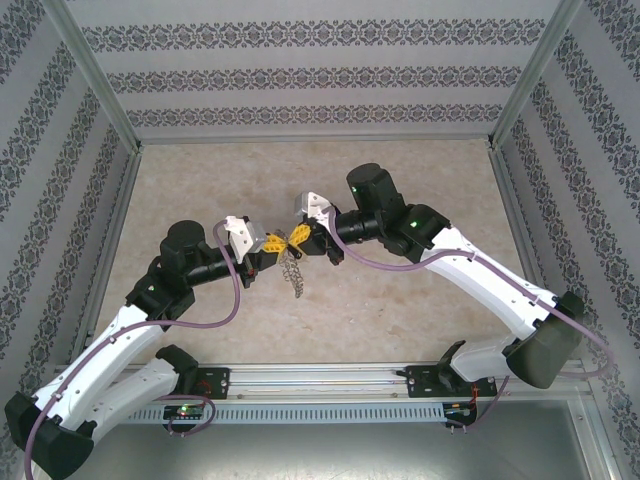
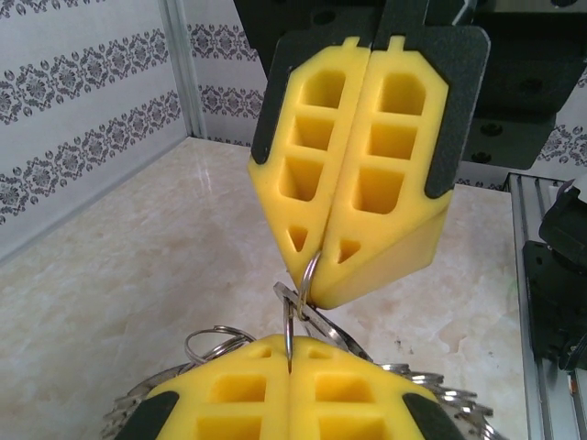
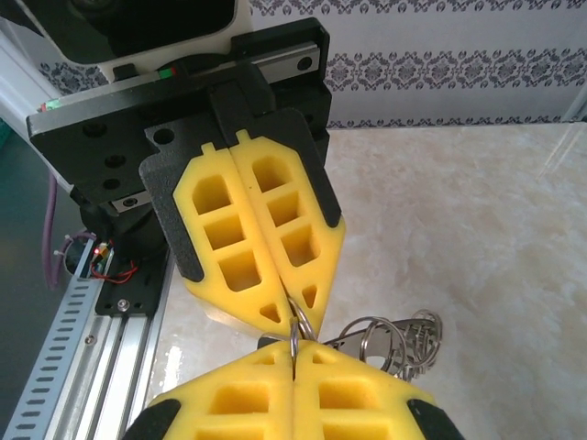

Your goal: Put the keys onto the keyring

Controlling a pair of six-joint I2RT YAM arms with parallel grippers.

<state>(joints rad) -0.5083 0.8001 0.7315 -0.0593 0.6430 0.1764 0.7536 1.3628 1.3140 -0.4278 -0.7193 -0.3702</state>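
Note:
My two grippers meet tip to tip above the middle of the table, the left gripper [image 1: 281, 243] [image 2: 290, 341] [image 3: 296, 312] facing the right gripper [image 1: 303, 236] [image 2: 319, 268] [image 3: 293, 353]. Both are shut. The right one pinches a thin steel keyring [image 2: 310, 273] [image 3: 293, 335]. The left one pinches a second thin ring [image 2: 289, 321] [image 3: 306, 304] that crosses the first at right angles. A flat key head [image 2: 316, 316] lies against the two rings. The keys [image 1: 292, 272] [image 2: 445, 390] [image 3: 408, 335] hang in a silver bunch below the fingertips, fanned out with several small rings.
The beige marble-look table [image 1: 400, 320] has patterned walls [image 1: 300, 80] on three sides and metal posts at the corners. A slotted aluminium rail [image 1: 320, 380] [image 3: 83, 339] with both arm bases runs along the near edge.

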